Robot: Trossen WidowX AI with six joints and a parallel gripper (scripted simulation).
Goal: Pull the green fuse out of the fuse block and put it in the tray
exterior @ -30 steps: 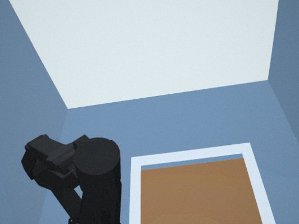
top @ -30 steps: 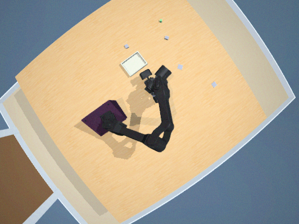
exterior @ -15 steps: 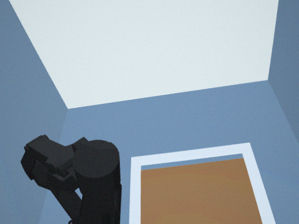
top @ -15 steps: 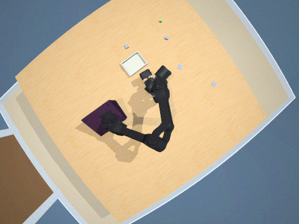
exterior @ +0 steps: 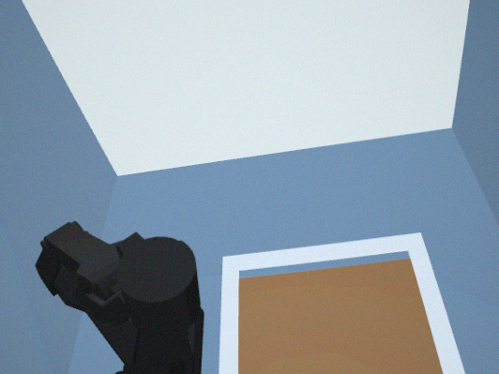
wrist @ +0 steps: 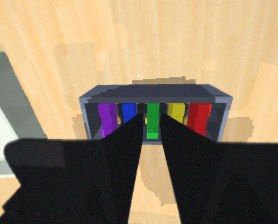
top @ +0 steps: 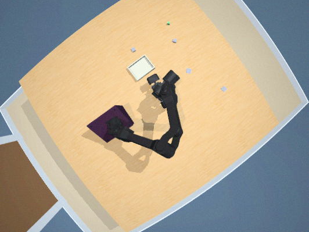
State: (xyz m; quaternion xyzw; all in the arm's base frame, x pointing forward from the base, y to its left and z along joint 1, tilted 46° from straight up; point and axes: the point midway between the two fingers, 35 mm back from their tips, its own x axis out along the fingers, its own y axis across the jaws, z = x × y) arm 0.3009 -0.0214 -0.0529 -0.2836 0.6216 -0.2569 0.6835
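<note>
Matte black jointed arm (top: 173,121), round dark joint housings, tapered black pincer (wrist: 150,145)

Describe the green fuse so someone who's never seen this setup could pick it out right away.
In the wrist view, find the grey fuse block on the wooden table, just ahead of the dark gripper. Five coloured fuses stand in a row inside. The green fuse is the middle one, between blue and yellow.

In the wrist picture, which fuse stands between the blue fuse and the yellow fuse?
The green fuse stands between the blue fuse and the yellow fuse in the fuse block, as the wrist view shows.
</note>
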